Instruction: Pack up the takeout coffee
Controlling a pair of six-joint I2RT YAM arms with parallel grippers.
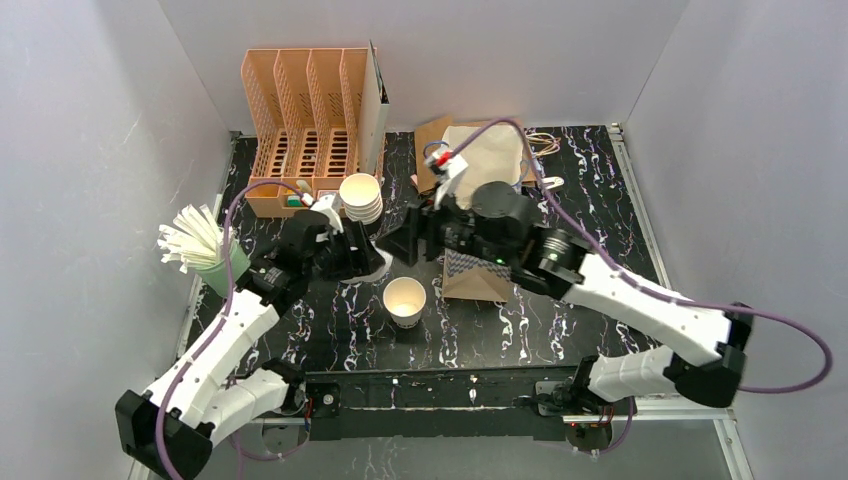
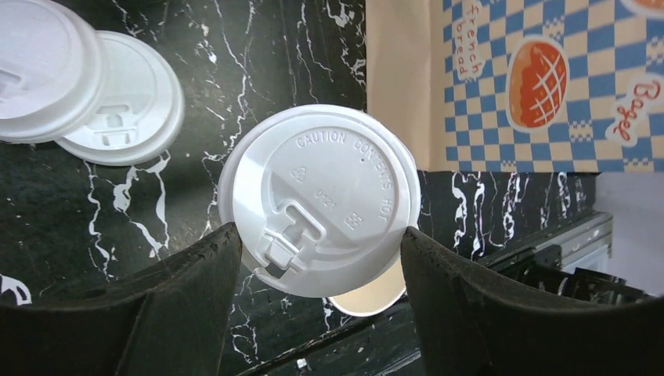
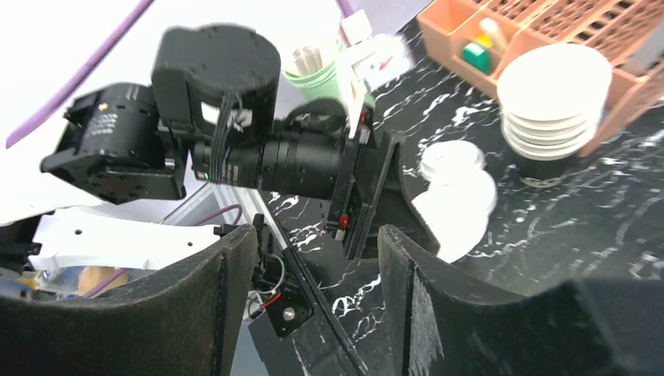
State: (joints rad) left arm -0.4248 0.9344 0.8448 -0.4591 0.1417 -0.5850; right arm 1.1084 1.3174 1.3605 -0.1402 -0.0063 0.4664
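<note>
L gripper (image 2: 321,233), via its wrist cam: both black fingers pinch a white plastic lid (image 2: 329,180) edge to edge across its width, sip tab toward the cam. Just beneath the lid peeks the rim of an open paper cup (image 2: 368,301). The lid hangs off-centre over it and isn't seated.

Top view: the cup stands upright on the black marble table (image 1: 330,325), approx midway btw the arms. R gripper (image 3: 317,235) hangs just behind the cup, fingers spread, nothing btw them.

Left of the cup lie two spare lids (image 2: 117,102). A stack of cups (image 1: 361,197) is behind-left of it, and a printed paper bag (image 1: 475,280) is just right.

Handling, my judgement: the lid is light, thin and springy, and a hard squeeze would bow it, so hold it lightly at the rim. The cup looks empty and tips easily. Steady its wall low down and press the lid on evenly.
</note>
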